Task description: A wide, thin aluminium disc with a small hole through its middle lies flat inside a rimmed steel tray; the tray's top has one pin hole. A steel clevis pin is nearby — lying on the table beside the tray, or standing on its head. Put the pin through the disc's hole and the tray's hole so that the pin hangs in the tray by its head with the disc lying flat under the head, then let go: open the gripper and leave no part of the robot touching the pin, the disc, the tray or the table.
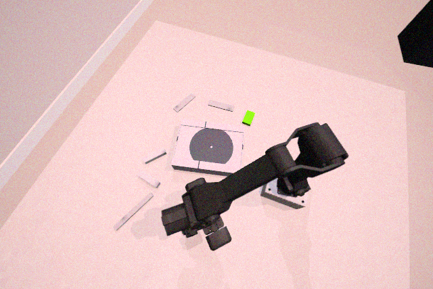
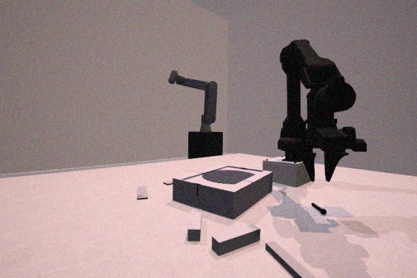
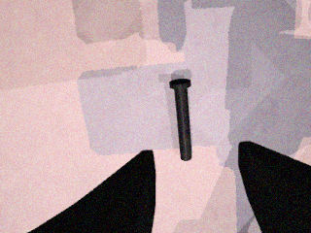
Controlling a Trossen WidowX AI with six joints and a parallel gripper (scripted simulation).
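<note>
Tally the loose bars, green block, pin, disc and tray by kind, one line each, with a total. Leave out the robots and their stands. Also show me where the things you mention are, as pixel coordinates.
Pale bars (image 1: 184, 102) (image 1: 220, 105) (image 1: 155, 156) (image 1: 148, 179) (image 1: 133, 211) (image 2: 142, 192) (image 2: 167, 183) (image 2: 194, 222) (image 2: 235, 239) (image 2: 288, 257): 5
Green block (image 1: 248, 117): 1
Clevis pin (image 2: 318, 208) (image 3: 183, 121): 1
Disc (image 1: 211, 155) (image 2: 223, 177): 1
Tray (image 1: 181, 154) (image 2: 212, 197): 1
Total: 9
</note>
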